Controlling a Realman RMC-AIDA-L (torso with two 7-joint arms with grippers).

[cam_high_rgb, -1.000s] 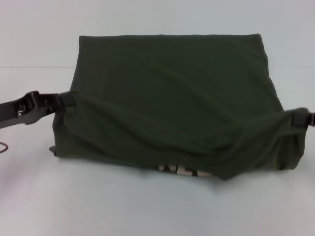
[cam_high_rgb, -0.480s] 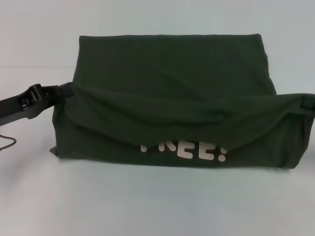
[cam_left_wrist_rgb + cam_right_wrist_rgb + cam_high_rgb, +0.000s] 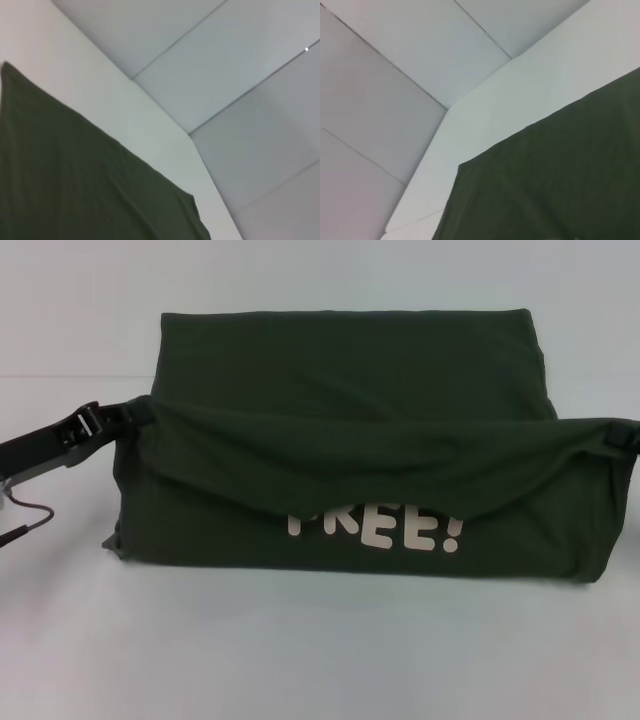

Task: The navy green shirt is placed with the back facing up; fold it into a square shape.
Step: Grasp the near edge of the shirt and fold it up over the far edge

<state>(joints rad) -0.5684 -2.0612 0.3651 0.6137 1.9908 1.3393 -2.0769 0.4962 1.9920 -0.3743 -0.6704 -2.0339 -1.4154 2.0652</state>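
The navy green shirt (image 3: pixel 340 380) lies on the white table (image 3: pixel 320 650), its far part flat. Its near edge is raised off the table and sags in a curve between the two grippers. Below that raised edge the pale letters "FREE!" (image 3: pixel 375 530) show on the turned-up front. My left gripper (image 3: pixel 138 412) is shut on the raised edge's left corner. At the right corner my right gripper (image 3: pixel 620 435) is shut on the cloth, near the picture's edge. Each wrist view shows dark cloth, white table and pale wall panels, not the fingers.
A thin dark cable (image 3: pixel 25 515) hangs below the left arm at the left edge. White table surface stretches in front of the shirt. The wrist views show the table's far edge (image 3: pixel 165 120) and pale wall panels (image 3: pixel 420 55) behind it.
Both grippers have lowered the shirt's near edge slightly and carried it farther from me. The lettering, barely showing at first, is now mostly in view.
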